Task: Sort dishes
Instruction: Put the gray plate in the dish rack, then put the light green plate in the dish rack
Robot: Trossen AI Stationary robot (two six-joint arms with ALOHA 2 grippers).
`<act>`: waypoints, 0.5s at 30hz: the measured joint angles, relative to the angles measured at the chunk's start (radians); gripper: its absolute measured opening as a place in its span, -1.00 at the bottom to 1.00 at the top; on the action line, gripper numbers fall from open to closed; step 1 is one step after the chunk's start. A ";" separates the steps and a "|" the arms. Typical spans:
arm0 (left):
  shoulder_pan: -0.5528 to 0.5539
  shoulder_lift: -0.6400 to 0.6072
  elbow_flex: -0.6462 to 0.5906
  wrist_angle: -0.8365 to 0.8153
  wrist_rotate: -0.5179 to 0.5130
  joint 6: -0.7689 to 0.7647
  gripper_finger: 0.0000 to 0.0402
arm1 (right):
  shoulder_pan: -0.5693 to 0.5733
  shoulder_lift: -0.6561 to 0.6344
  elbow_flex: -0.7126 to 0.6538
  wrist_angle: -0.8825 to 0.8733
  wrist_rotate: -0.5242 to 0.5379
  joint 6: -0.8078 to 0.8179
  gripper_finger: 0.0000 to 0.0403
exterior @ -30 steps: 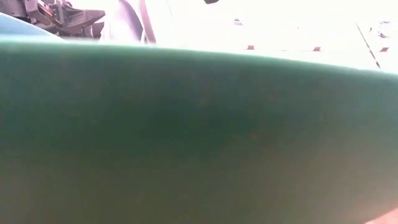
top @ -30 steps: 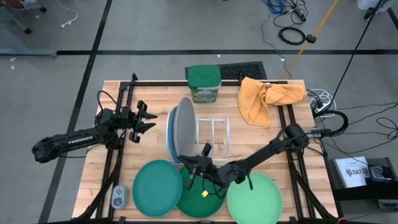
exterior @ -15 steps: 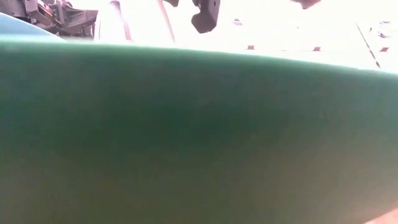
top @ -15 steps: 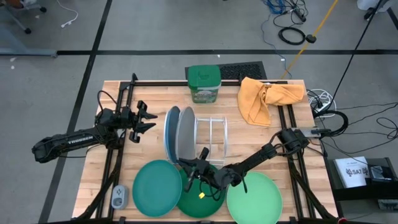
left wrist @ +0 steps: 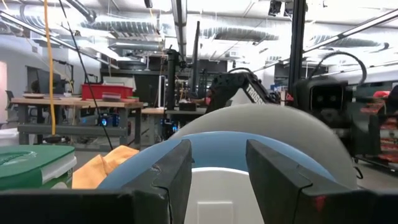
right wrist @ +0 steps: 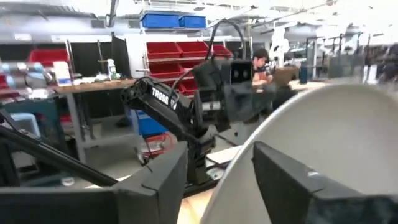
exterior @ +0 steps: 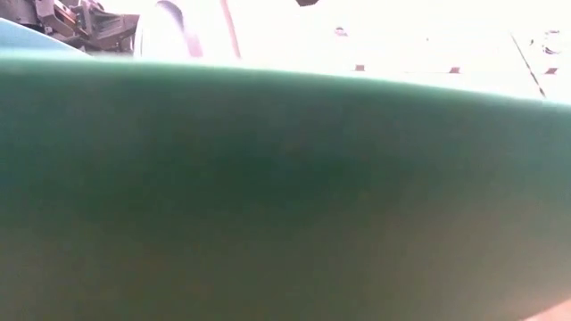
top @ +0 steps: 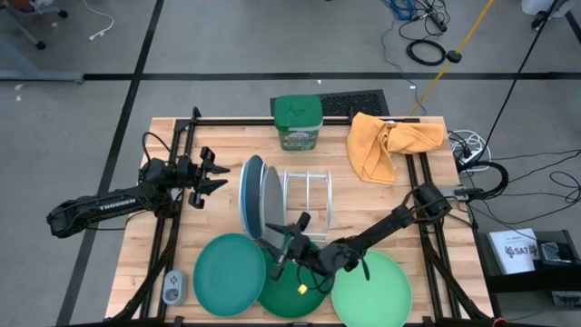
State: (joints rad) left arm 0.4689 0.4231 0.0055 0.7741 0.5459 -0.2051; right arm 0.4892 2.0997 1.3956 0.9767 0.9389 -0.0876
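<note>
A blue plate [top: 248, 195] and a grey plate [top: 271, 198] stand on edge side by side in the left end of a wire rack [top: 313, 195]. Three plates lie flat along the near edge: teal [top: 229, 272], dark green [top: 289, 295] and light green [top: 372, 291]. My right gripper [top: 289, 233] is open at the grey plate's near rim [right wrist: 336, 143], above the dark green plate. My left gripper [top: 216, 173] is open left of the rack and faces the blue plate [left wrist: 217, 146] and the grey plate [left wrist: 267, 118]. The dark green plate's rim [exterior: 285, 196] fills the low view. My right gripper stands open at the grey plate's near rim [right wrist: 236, 168], coming level from the table's near right. The rim runs up between the two fingers in the right wrist view. Whether either finger touches it, I cannot tell.
A green lidded tub [top: 297, 121] and a crumpled orange cloth [top: 386, 145] sit at the far edge. A small grey device [top: 172, 288] lies at the near left corner. The rack's right slots [top: 322, 204] hold nothing.
The grey plate has tipped from a slant to nearly upright beside the blue plate in the rack. My right gripper dipped a little toward the near edge with it, then rose in the low view.
</note>
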 joint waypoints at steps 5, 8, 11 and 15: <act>0.000 0.000 0.000 -0.005 0.000 0.000 -0.24 | 0.048 -0.109 0.000 -0.144 0.126 -0.111 -0.03; 0.000 0.000 0.000 -0.006 0.000 0.000 -0.24 | 0.073 -0.171 0.000 -0.237 0.201 -0.125 -0.02; 0.000 0.000 0.000 -0.005 0.000 0.000 -0.24 | 0.090 -0.205 0.000 -0.308 0.264 -0.122 -0.02; 0.000 0.000 0.000 -0.005 0.000 0.000 -0.24 | 0.136 -0.234 0.000 -0.381 0.296 -0.128 -0.02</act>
State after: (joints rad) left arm 0.4689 0.4231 0.0055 0.7689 0.5461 -0.2049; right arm 0.6255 1.8658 1.3956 0.5958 1.2346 -0.2160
